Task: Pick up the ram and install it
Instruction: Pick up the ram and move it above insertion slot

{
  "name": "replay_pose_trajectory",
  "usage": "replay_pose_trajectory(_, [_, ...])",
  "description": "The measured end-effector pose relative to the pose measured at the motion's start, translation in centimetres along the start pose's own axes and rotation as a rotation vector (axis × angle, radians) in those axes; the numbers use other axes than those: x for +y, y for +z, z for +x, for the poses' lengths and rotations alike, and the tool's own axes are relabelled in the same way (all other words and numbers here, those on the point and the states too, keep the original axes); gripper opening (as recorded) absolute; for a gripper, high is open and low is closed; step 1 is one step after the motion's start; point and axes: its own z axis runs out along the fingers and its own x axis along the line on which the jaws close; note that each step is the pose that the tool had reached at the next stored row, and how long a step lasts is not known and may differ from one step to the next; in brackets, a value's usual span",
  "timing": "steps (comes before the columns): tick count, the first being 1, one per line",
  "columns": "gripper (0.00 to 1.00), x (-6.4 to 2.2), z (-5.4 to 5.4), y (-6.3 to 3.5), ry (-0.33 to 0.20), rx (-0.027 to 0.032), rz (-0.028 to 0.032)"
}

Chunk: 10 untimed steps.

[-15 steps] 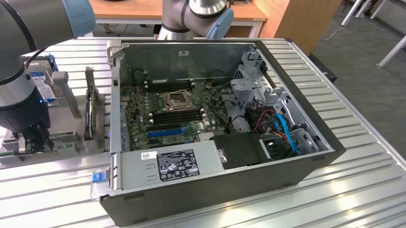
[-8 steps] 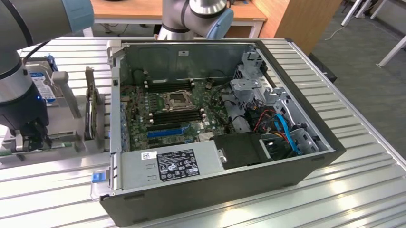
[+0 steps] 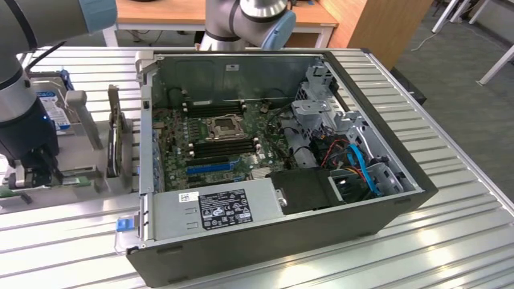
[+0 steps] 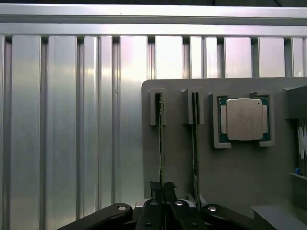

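The ram (image 4: 160, 153) stands on edge in a slot of a grey holder (image 4: 230, 182), seen as a thin dark line. My gripper (image 4: 161, 188) sits at one end of it with a black fingertip (image 4: 154, 186) pressed on each side, shut on the stick. A second stick (image 4: 194, 153) stands in the neighbouring slot. In the exterior view my gripper (image 3: 36, 176) is low over the holder's near end at that view's left, with a strip of green board (image 3: 72, 179) beside it. The motherboard's black memory slots (image 3: 225, 146) lie inside the open computer case (image 3: 386, 174).
A processor chip (image 4: 244, 120) rests in a pocket of the holder beside the sticks. A silver hard drive with a blue label (image 3: 55, 108) stands at the holder's far end. Dark upright cards (image 3: 114, 132) stand between holder and case. The ribbed metal table (image 4: 72, 120) surrounds everything.
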Motion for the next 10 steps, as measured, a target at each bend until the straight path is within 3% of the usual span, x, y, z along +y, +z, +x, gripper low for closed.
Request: replay_pose_trajectory(10, [0.12,0.11,-0.1,-2.46,0.0,0.0001,-0.0001])
